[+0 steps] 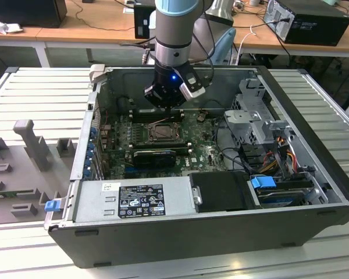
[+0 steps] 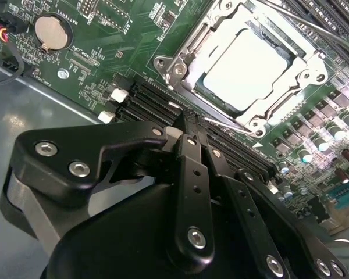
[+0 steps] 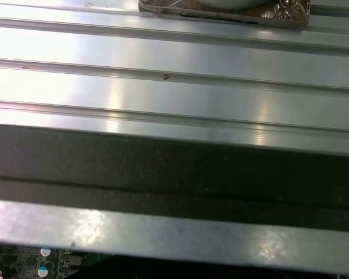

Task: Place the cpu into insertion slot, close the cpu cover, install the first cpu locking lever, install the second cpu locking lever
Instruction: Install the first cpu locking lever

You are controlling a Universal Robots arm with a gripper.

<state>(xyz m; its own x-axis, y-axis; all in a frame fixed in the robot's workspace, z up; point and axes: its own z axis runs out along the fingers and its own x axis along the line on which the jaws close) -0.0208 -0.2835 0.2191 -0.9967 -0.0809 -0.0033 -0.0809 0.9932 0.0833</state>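
Observation:
In the second wrist view the cpu (image 2: 247, 67), pale silver on top, lies flat in the insertion slot (image 2: 305, 81). The silvery cpu cover (image 2: 189, 55) is down around it. A thin lever rod (image 2: 314, 29) runs along one side of the socket and another (image 2: 232, 129) along the side nearest my fingers; I cannot tell whether either is latched. My gripper (image 2: 186, 119) is shut with nothing in it, its black tips just short of the socket's edge, over the memory slots. In the exterior view my gripper (image 1: 164, 103) hangs just behind the insertion slot (image 1: 163, 132).
Long black memory slots (image 2: 151, 96) and a coin battery (image 2: 49, 32) sit on the green board. A black card (image 1: 154, 156), the power supply (image 1: 134, 197), a drive cage (image 1: 253, 116) and cables crowd the open case. The first wrist view faces the case wall (image 3: 174, 174) and ribbed table (image 3: 174, 52).

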